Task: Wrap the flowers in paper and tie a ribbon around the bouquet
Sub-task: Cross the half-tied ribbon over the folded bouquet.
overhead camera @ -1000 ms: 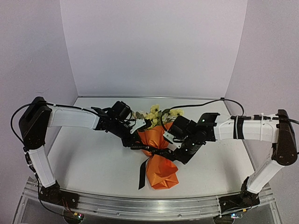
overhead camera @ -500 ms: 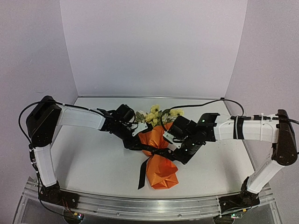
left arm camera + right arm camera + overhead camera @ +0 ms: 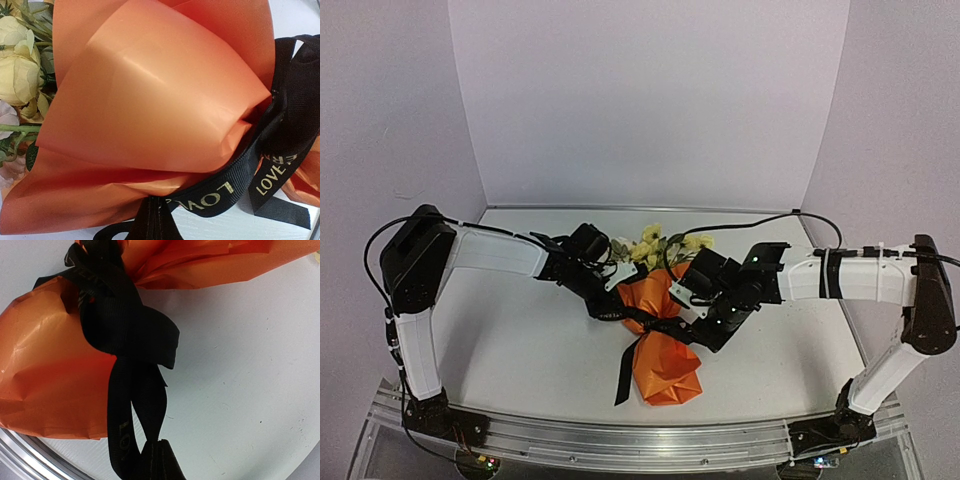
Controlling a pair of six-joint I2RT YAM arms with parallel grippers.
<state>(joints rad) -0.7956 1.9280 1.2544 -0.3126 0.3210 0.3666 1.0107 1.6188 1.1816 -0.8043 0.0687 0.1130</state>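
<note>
From above, we see the bouquet lying on the white table, blooms toward the back wall and its twisted paper end toward the metal rail. Left and right of the bouquet the tabletop is open, and the side walls stand well away from it. Both arms crowd over the bouquet's upper half, one from each side. A black cable arcs behind the flowers. The ribbon bands the bouquet's cinched middle, with one loose tail trailing down the bouquet's left side. The left claw sits at the bouquet's left edge on that band. The right claw sits at its right edge.

In the left wrist view, the orange paper fills nearly everything, with cream blooms at the bouquet's far left. The ribbon, showing pale lettering, curves under the paper's lower fold. The left claw's dark fingers show at the bottom middle, where we take the left claw to be pinched narrow on it.

In the right wrist view, the ribbon is knotted against the paper. Bare table opens to the bouquet's right, and the rail cuts the lower left corner. Two strands drop from the knotted part to the bottom middle, where the right claw's dark tip is closed tight on them.
</note>
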